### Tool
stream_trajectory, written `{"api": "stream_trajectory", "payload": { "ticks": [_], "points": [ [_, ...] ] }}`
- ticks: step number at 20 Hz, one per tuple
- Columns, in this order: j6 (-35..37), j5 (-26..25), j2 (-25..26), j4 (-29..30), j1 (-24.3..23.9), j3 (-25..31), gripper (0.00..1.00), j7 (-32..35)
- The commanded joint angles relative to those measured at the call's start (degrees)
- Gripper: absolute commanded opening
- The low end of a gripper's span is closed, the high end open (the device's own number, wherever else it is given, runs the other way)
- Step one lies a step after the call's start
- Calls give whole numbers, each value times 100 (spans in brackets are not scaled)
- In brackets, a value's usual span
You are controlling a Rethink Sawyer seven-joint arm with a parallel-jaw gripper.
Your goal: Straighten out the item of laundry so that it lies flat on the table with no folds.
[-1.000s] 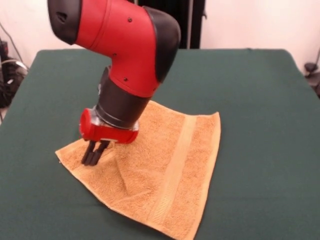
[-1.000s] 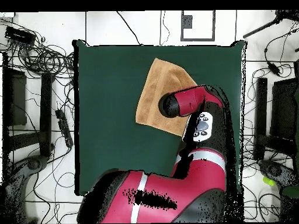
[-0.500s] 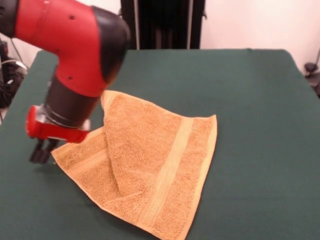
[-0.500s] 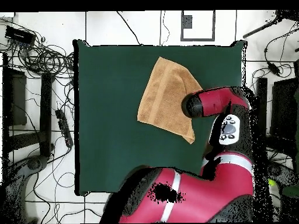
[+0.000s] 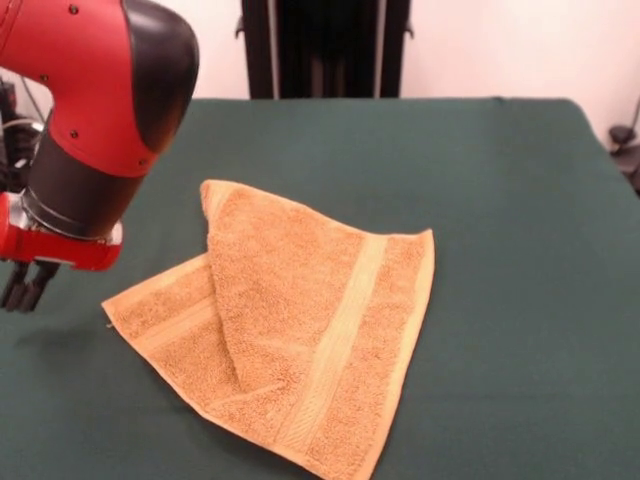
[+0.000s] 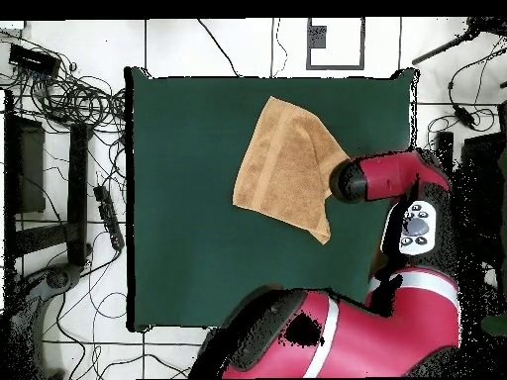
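Towel [image 5: 300,330]: orange-tan terry, on the green surface [image 5: 500,200], toward its near left in the front view. Not flat; one part is folded over the rest, with a crease running from the far corner toward the near edge. Pale band visible.
End effector [image 5: 20,288]: at far left, off the towel, empty; fingers together.

White wall [image 5: 500,45], tiled floor [image 6: 69,327] w/ cables [image 6: 74,99]
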Motion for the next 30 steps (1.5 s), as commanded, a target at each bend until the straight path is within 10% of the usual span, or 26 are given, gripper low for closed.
{"api": "stream_trajectory", "payload": {
  "ticks": [1, 13, 21, 30],
  "points": [
    [1006, 296, -354, 424, 68, 1161, 0, -1804],
    [1777, 1954, -623, 1476, -947, 2578, 0, -1078],
    [1562, 1157, -621, 1314, -482, 1955, 0, -881],
    [1609, 1390, -346, 1323, -534, 1884, 0, -165]
  ]
}}
